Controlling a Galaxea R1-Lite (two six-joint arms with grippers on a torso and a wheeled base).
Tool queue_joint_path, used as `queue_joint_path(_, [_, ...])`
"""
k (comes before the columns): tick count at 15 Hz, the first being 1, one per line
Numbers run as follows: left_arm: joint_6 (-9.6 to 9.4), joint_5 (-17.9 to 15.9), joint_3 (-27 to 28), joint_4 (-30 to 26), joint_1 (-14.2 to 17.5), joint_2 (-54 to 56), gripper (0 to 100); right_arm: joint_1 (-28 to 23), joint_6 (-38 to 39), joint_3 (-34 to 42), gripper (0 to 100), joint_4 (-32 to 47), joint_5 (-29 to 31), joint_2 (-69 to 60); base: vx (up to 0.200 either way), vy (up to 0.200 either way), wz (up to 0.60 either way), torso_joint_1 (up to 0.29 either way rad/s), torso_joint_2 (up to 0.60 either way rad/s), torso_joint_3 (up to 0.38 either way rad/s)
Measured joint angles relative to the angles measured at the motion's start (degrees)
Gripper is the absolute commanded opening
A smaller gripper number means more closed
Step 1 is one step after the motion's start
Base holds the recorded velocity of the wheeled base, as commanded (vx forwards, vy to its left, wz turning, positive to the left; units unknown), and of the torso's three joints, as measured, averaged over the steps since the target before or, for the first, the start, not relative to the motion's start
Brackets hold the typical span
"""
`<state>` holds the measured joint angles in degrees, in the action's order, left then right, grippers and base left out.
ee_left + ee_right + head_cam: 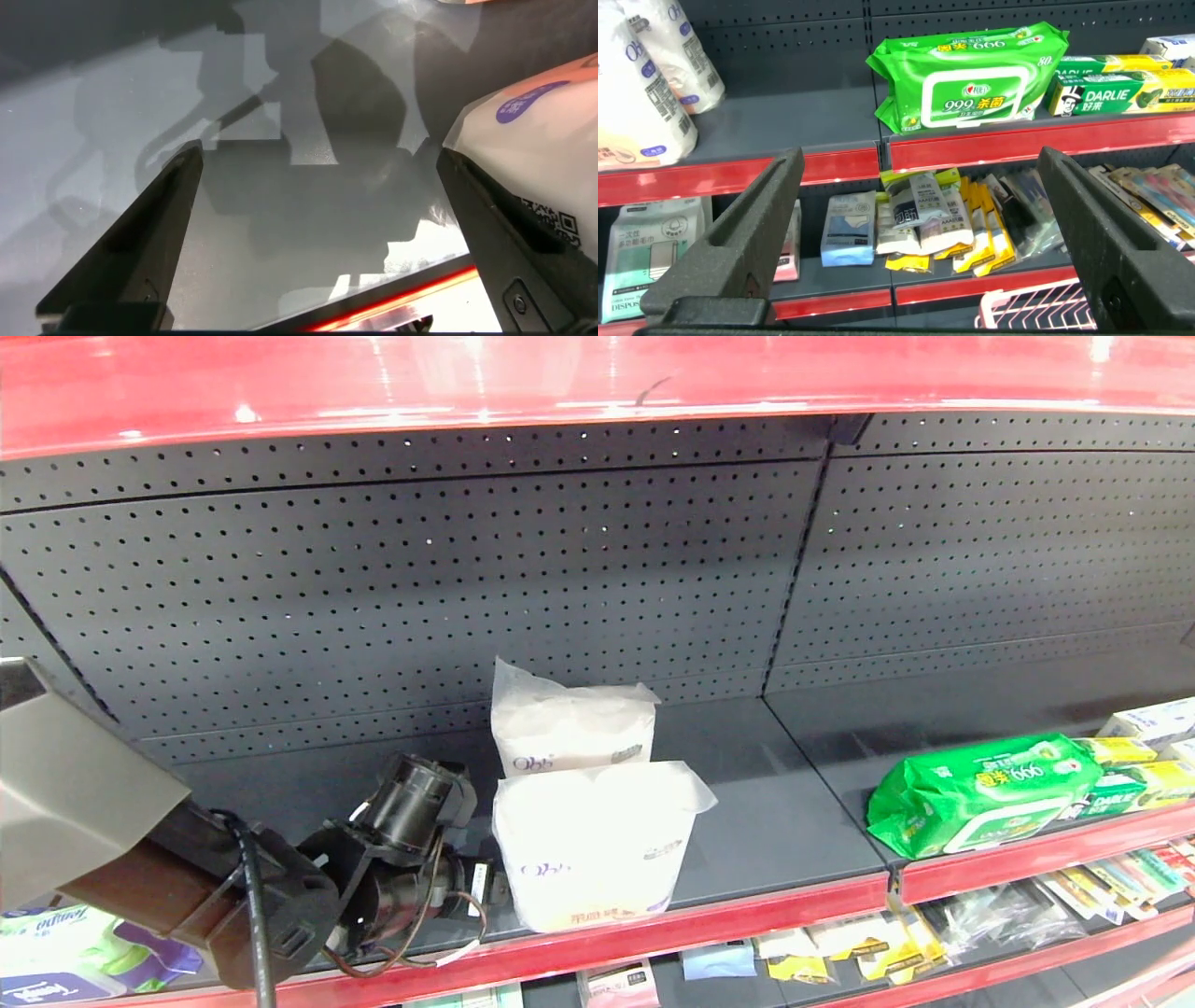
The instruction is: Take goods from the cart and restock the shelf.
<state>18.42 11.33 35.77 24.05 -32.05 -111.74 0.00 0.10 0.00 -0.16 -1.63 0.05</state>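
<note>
Jaws of my left gripper [318,154] stand wide apart, empty, over the dark grey metal shelf board [280,233], just beside two white soft-plastic tissue packs: front pack [593,845] and rear pack [569,723]. One green wet-wipe pack [980,793] lies rightward. My right wrist view adds small packets [915,224] below, between the right gripper's [920,154] spread jaws.

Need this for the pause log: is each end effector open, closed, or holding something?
Left end effector: open, holding nothing.
Right end effector: open, holding nothing.
</note>
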Motion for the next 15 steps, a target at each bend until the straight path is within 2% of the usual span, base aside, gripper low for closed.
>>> queue_joint_path(12, [0.0,0.16,-0.02,0.0,-0.22,-0.3,100,0.0,0.01,0.0,100,-0.02,0.0,0.0,0.0,0.0,0.0,0.0,0.0,0.0])
queue_joint_path(15, [-0.15,0.66,-0.27,-0.09,1.12,1.16,100,0.0,0.01,0.0,100,-0.02,0.0,0.0,0.0,0.0,0.0,0.0,0.0,0.0])
